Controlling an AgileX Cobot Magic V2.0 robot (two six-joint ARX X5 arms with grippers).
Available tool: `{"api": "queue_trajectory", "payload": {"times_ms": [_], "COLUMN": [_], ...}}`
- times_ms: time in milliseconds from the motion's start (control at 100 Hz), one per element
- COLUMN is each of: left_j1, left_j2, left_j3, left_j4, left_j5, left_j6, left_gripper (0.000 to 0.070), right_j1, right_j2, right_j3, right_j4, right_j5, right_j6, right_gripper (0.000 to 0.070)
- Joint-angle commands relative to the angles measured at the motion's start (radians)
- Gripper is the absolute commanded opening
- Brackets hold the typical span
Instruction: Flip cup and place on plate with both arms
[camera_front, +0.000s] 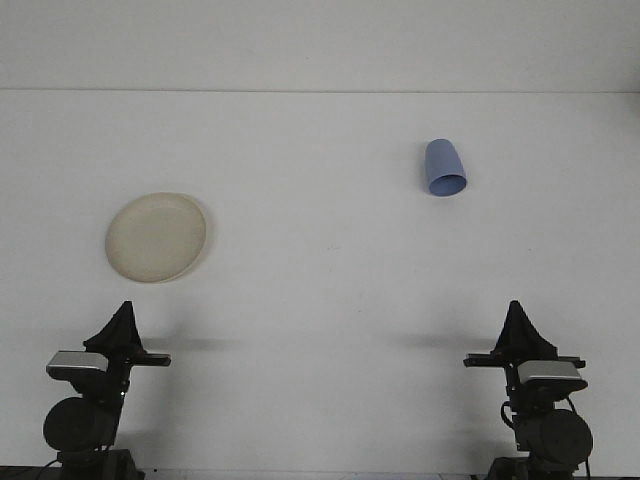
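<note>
Two arms sit at the near edge of my white table (330, 290). Taking the plate (156, 237) as my landmark, the left gripper (123, 312) is just nearer than it; the right gripper (518, 312) is far to its right. I cannot tell whether either is open. The blue cup (444, 167) lies on its side, right of and beyond the plate, well apart from both grippers, mouth toward me, its long axis running near-to-far.

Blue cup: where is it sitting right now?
In the front view the blue cup lies on its side on the far right part of the table, well ahead of the right gripper and far from the plate at left.
</note>
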Motion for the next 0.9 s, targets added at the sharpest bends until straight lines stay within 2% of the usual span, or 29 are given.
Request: {"api": "queue_trajectory", "payload": {"times_ms": [0,120,210,240,300,400,450,620,770,890], "left_j1": [0.001,0.001,0.001,0.001,0.001,0.001,0.001,0.001,0.001,0.001], "left_j2": [-0.001,-0.001,-0.001,-0.001,-0.001,-0.001,-0.001,-0.001,-0.001,-0.001], "left_j3": [-0.018,-0.018,-0.018,-0.018,-0.018,-0.018,-0.018,-0.018,-0.018,-0.018], "left_j4": [0.01,0.01,0.01,0.01,0.01,0.01,0.01,0.01,0.01,0.01], "left_j5": [-0.006,-0.005,-0.006,-0.005,-0.006,-0.006,-0.006,-0.006,-0.006,-0.006], "left_j6": [-0.01,-0.01,-0.01,-0.01,-0.01,-0.01,-0.01,-0.01,-0.01,-0.01], "left_gripper": [0.0014,0.0014,0.0014,0.0014,0.0014,0.0014,0.0014,0.0014,0.0014,0.0014], "right_j1": [-0.001,-0.001,-0.001,-0.001,-0.001,-0.001,-0.001,-0.001,-0.014,-0.025], "right_j2": [0.051,0.225,0.383,0.436,0.544,0.71,0.785,1.033,1.241,1.399], "right_j3": [0.071,0.199,0.303,0.336,0.399,0.485,0.513,0.545,0.565,0.628], "right_j4": [-0.006,-0.02,-0.017,-0.016,-0.016,-0.005,0.021,0.227,0.398,0.46], "right_j5": [0.003,0.003,0.001,-0.008,-0.039,-0.068,-0.074,-0.073,-0.075,-0.078], "right_j6": [0.039,0.011,-0.051,-0.077,-0.117,-0.153,-0.171,-0.217,-0.225,-0.256], "right_gripper": [0.0,0.0,0.0,0.0026,0.0167,0.0491,0.0561,0.0562,0.0562,0.0562]}}
